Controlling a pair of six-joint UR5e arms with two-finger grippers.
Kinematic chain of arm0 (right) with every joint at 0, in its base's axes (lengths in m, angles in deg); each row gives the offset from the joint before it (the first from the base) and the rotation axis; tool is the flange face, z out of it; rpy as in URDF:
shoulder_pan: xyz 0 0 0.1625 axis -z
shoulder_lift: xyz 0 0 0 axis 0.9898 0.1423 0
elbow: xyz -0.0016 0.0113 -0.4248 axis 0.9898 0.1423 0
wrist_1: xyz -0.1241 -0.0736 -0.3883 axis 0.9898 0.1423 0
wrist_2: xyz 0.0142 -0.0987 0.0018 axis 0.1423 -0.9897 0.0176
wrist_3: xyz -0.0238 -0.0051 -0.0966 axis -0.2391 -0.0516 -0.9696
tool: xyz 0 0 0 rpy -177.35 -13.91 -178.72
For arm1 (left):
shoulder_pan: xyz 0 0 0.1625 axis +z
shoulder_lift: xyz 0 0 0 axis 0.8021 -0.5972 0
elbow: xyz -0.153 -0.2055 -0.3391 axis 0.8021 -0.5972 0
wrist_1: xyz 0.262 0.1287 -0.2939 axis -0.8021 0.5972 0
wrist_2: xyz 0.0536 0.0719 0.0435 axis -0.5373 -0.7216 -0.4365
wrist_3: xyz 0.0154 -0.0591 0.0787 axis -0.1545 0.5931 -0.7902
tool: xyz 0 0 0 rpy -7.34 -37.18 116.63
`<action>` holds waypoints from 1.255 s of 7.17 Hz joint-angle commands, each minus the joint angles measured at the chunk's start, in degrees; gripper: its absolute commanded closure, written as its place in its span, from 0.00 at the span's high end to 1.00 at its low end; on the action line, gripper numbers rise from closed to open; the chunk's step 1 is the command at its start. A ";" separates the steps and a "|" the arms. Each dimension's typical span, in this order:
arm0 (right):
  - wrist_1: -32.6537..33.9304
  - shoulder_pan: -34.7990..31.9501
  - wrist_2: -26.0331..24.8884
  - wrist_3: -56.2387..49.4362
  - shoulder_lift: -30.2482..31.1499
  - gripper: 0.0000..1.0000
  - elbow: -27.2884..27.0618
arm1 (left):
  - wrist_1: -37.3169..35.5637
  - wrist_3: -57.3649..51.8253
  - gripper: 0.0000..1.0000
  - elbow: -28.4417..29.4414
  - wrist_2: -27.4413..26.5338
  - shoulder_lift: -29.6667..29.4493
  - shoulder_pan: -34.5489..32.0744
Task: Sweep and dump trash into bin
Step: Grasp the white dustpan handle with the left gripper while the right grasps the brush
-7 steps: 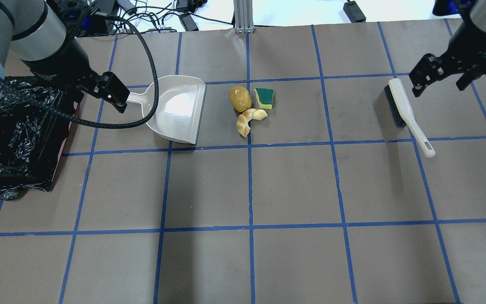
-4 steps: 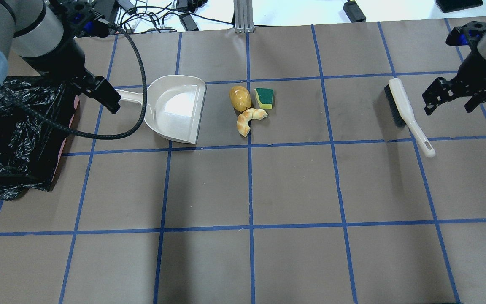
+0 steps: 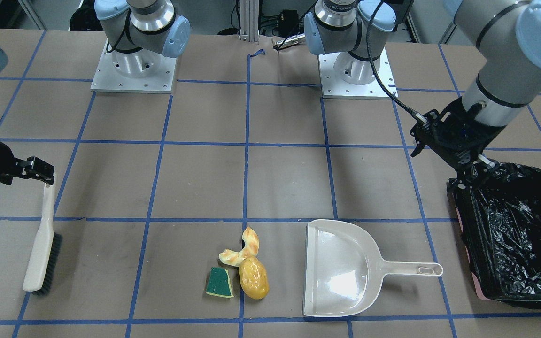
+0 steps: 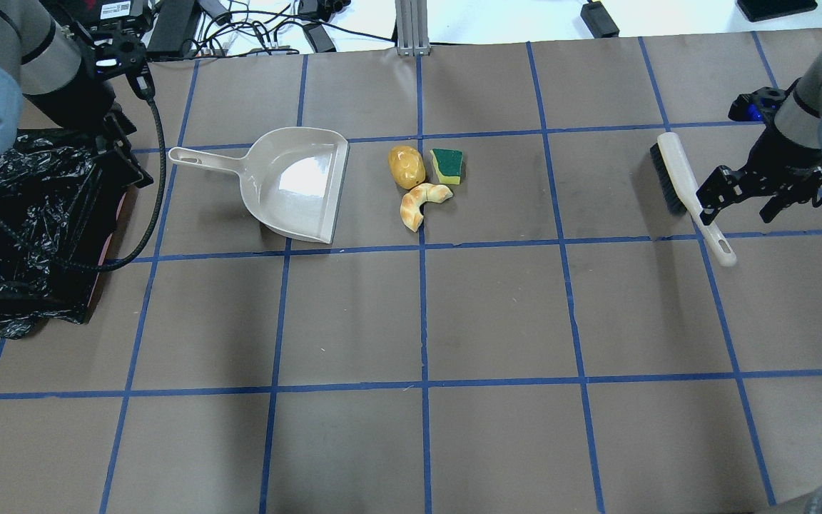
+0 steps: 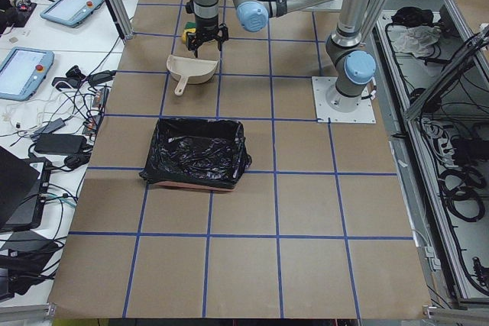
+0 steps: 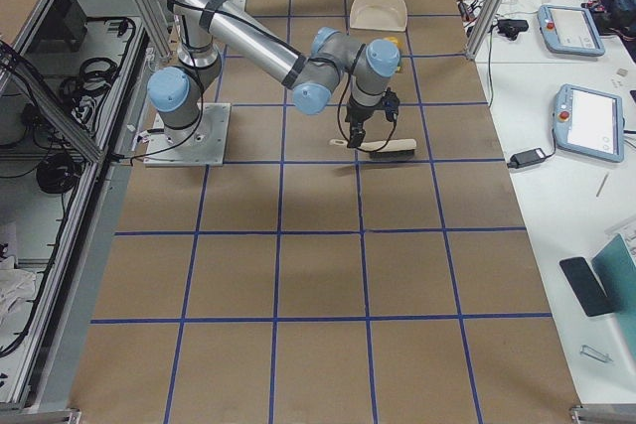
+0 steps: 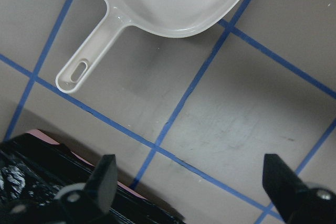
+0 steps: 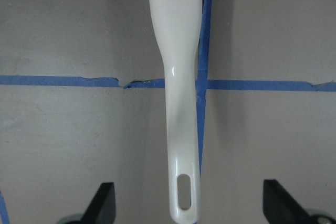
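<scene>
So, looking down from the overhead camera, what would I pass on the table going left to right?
black-lined bin → cream dustpan → potato-like lump → green sponge wedge → white brush

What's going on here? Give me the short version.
A two-arm robot is about to sweep up. The right gripper is open over the handle of the brush, not gripping it. The left gripper is open by the bin, apart from the dustpan. The croissant piece, potato and sponge lie beside the dustpan's open edge. Nothing is swept yet.
</scene>
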State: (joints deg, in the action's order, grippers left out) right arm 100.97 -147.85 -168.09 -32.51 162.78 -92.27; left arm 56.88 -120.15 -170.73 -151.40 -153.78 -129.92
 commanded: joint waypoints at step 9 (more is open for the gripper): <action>5.41 -0.68 -2.45 -1.01 -3.14 0.67 -3.39 | -11.65 -24.08 0.91 9.49 2.41 -22.63 -1.19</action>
State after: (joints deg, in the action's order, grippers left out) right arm 106.39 -148.53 -170.46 -33.54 159.65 -95.71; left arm 45.43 -144.24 -161.19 -150.21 -175.44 -131.22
